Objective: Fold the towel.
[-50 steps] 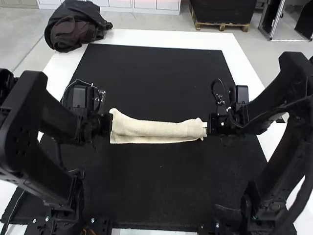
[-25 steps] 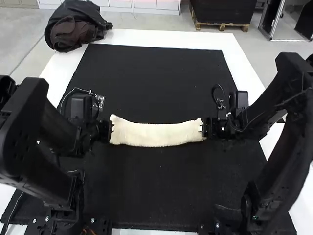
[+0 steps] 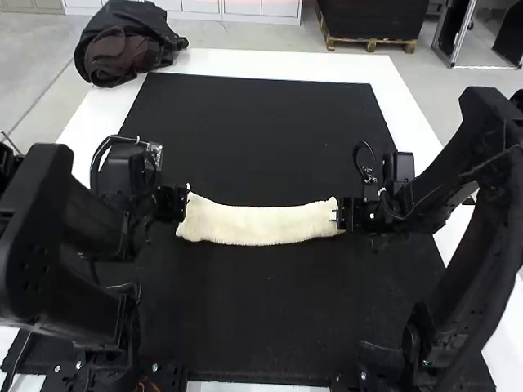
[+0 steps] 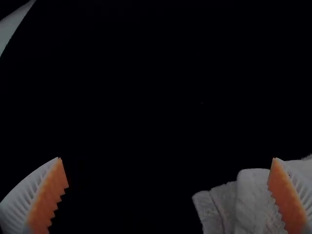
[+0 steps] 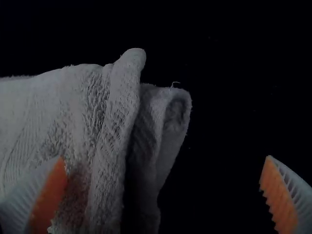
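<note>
On the black mat (image 3: 261, 310), seems done folding the towel (image 3: 261, 225) lengthwise; has left tool (image 4: 166, 158) and right tool (image 5: 165, 157) wide open, empty; probably needs one end brought across.

And there it was, the white table (image 3: 278, 64), a black mat (image 3: 261, 122) spread across it, a dark bag (image 3: 127, 41) slumped at its far left corner! Beyond ran pale grey floor (image 3: 245, 37), brightly lit, up to white cabinets (image 3: 196, 6). Over to the right, a big black block (image 3: 372, 18) sat on a wooden pallet (image 3: 372, 43), and past that stood a metal frame (image 3: 464, 31)!
</note>
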